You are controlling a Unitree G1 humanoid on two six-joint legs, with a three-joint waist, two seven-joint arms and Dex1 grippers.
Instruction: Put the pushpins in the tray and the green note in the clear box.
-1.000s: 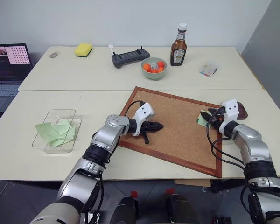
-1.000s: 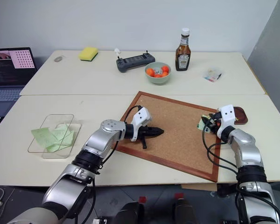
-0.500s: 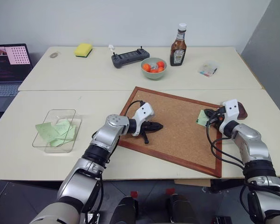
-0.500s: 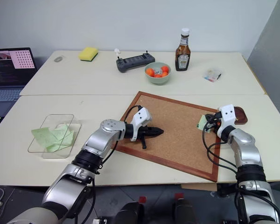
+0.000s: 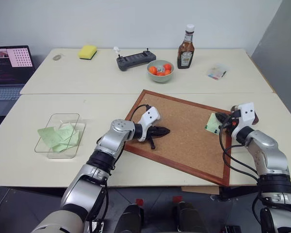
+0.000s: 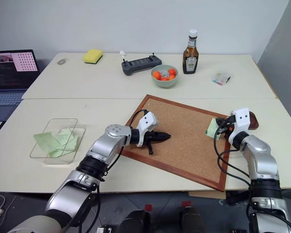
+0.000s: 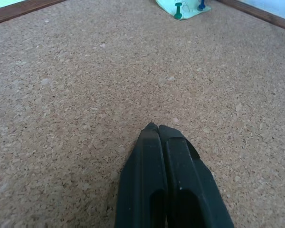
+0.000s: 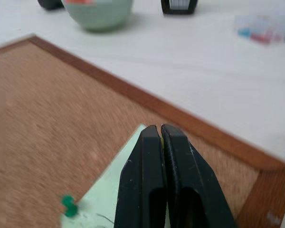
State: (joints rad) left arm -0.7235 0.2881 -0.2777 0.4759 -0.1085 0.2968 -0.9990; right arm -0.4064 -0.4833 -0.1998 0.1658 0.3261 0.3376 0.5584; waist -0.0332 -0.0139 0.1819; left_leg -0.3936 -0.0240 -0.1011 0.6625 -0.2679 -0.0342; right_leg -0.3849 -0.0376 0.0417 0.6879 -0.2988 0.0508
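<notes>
Green note (image 5: 213, 124): pale green square pinned flat at the cork board's (image 5: 184, 131) far right edge, a green pushpin (image 8: 69, 206) and a blue pushpin (image 7: 201, 6) standing in it. Right gripper (image 8: 160, 130) sits just above the note's corner, fingers pressed together, a bit of a yellow pushpin visible between them. Tray (image 5: 252, 117) lies just behind this gripper, off the board. Left gripper (image 7: 154, 128), fingers together and empty, rests over bare cork mid-board; open cork lies between it and the note. Clear box (image 5: 58, 136), holding green notes, sits well left of the left gripper.
</notes>
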